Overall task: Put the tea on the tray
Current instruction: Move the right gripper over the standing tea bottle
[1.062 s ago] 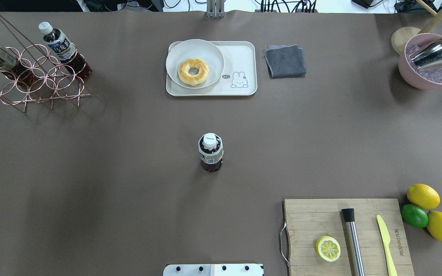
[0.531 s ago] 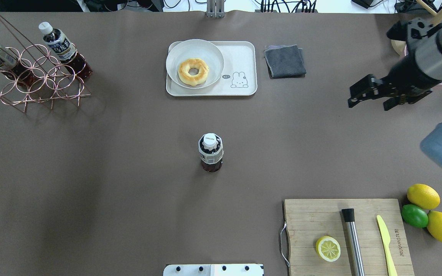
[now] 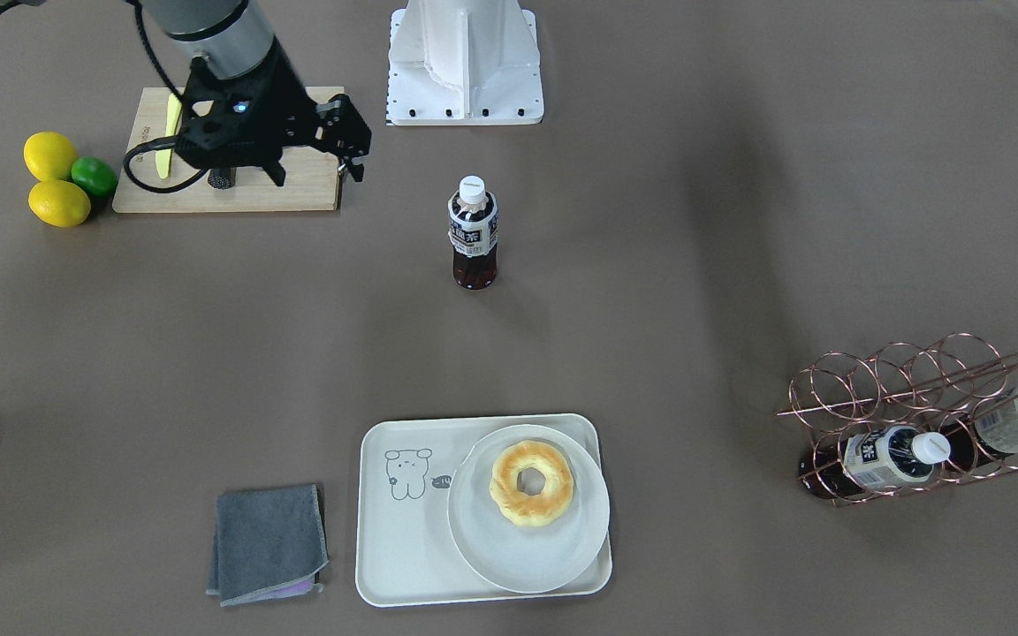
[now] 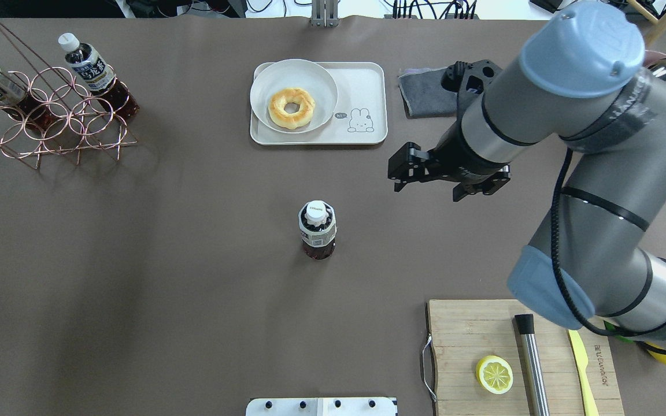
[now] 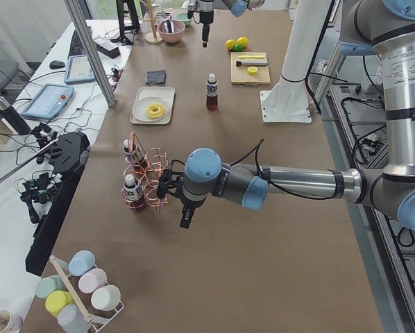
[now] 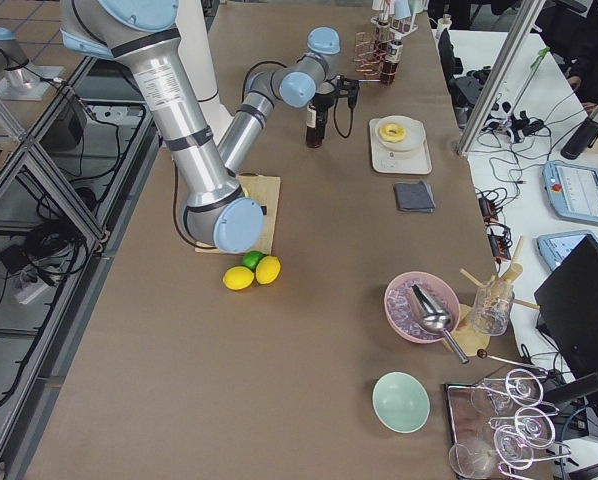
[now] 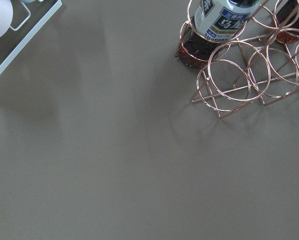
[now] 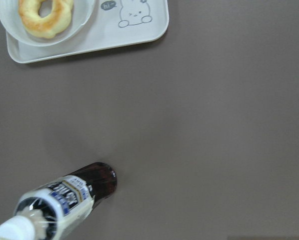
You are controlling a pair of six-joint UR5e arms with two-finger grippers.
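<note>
**Tea upright at mid-tabletop, right pincer close by with fingers apart**

The tea (image 4: 317,229) stands upright on the brown tabletop (image 4: 194,289), roughly at its middle, white cap up and touching nothing else. The tray (image 4: 367,81) lies well apart from it, toward the edge far from the robot. In the overhead view a round plate (image 4: 321,75) with a doughnut (image 4: 291,107) covers the tray's left half, and the half with the little cartoon (image 4: 360,120) is bare. A folded grey cloth (image 4: 422,95) lies just beside the tray, partly hidden by the right arm.

The right pincer (image 4: 395,171) is held off to the robot's right of the bottle and not touching it. Its fingers are apart and hold nothing. Its wrist camera shows the tea at lower left and a corner of the tray at upper left.

The left pincer (image 5: 185,220) shows only in the side view, near the copper wire rack (image 4: 55,121) that holds two more bottles (image 4: 93,72). Its fingers are apart. A wooden cutting board (image 4: 466,329) lies at the robot's near right
</note>
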